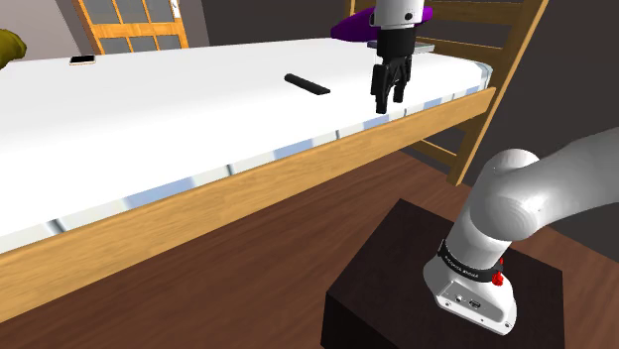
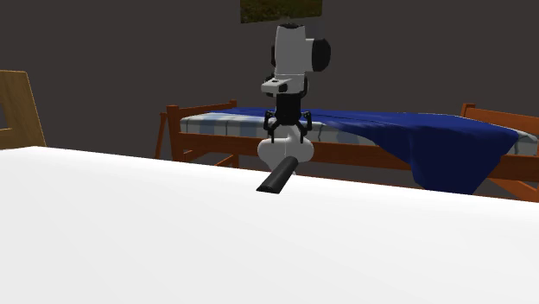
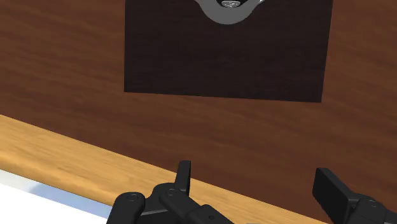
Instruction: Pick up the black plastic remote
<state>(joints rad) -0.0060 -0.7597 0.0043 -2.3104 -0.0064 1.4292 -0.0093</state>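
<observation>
Well, at the shoulder view's far left a small flat pale thing (image 1: 82,60) lies on the white bed top (image 1: 149,129), well apart from everything else. Toward the middle lies the black remote (image 1: 307,84), flat on that same surface, slanted across it and untouched. Just to its right in that view hangs the gripper (image 1: 389,96), above the bed near the wooden rail (image 1: 298,174). It is released: its two sides stand apart with nothing between them, as the wrist view also shows. Farthest right and lowest is the dark stand (image 1: 397,288).

The remote looks like a slim, stiff bar, probably light, and its smooth shell is likely a little slippery. The best hold seems to be across its narrow width, near the middle of its length, so neither end droops. It lies low on the bed, so the tips would need to come right down beside its long edges.
</observation>
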